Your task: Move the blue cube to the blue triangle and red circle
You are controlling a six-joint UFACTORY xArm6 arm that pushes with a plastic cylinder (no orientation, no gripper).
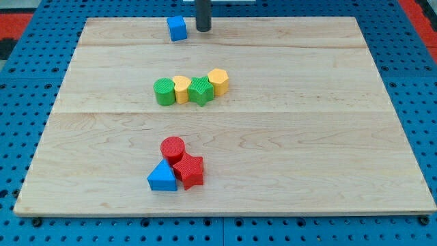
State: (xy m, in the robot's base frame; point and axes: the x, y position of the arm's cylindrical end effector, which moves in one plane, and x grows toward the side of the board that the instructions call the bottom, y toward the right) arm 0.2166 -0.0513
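Observation:
The blue cube (pixel 177 28) sits near the board's top edge, left of centre. My tip (pixel 203 29) stands just to the cube's right, a small gap apart. The blue triangle (pixel 162 177) lies near the view's bottom, left of centre. The red circle (pixel 173 147) sits just above it, touching. A red star (pixel 188 169) sits to the right of the triangle, touching both.
A row of touching blocks lies at mid-board: green circle (pixel 164 91), yellow block (pixel 181 89), green star (pixel 200 90), yellow hexagon (pixel 218 81). The wooden board (pixel 328 137) is ringed by a blue perforated surface.

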